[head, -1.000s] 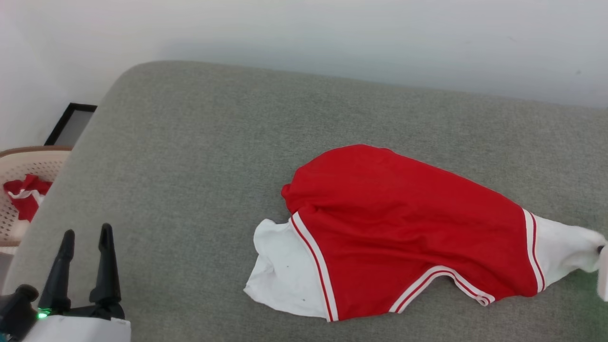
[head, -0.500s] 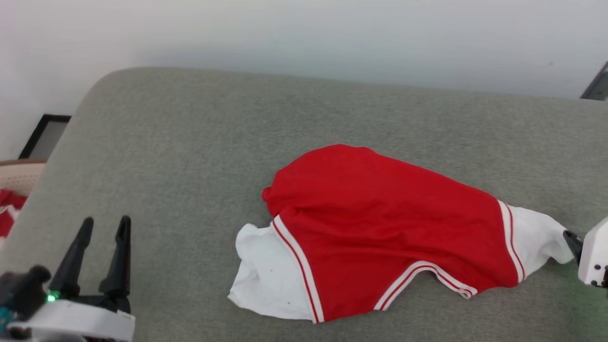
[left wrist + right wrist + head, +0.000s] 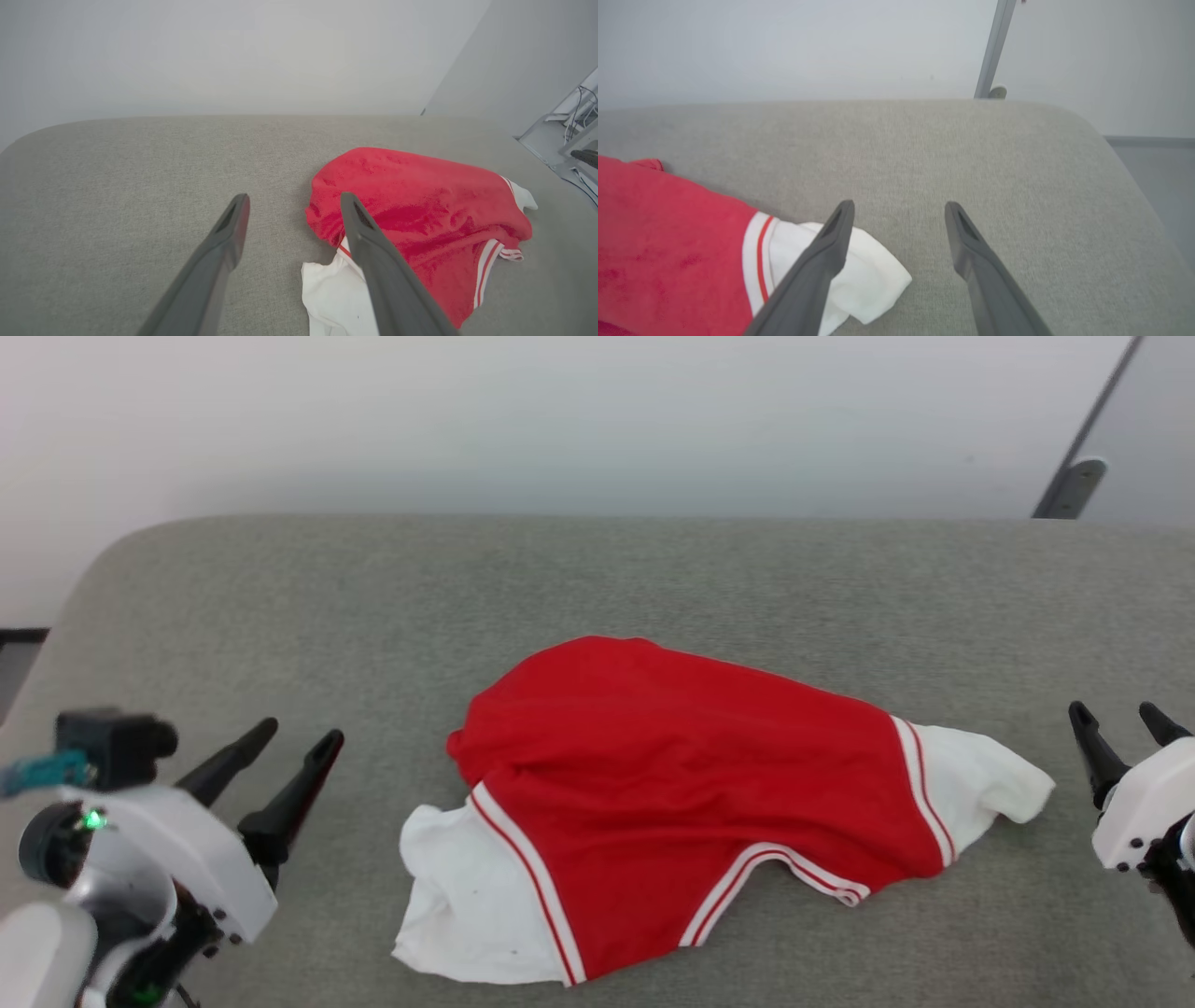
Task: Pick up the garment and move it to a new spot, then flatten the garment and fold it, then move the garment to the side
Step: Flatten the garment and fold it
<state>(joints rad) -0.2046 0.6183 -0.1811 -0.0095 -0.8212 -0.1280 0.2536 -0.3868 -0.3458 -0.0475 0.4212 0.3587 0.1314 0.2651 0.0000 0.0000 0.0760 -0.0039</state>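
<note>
While the garment (image 3: 691,784) lies rumpled on the middle of the grey tabletop (image 3: 560,579), the left claw (image 3: 302,730) and right claw (image 3: 1113,707) flank it, both spread wide, gripping nothing and clear of the cloth.

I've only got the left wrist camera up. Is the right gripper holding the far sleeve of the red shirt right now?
Observer: No. In the head view the right gripper is open and stands clear of the garment.
Operator: So where is that end of it?
Observer: The white sleeve end lies loose on the cushion. In the right wrist view one finger crosses in front of it, and its tip shows between the fingers.
Operator: And my own gripper, seen from above?
Observer: The head view shows the left gripper open, off to the garment's left, with a strip of bare cushion between them.
</note>
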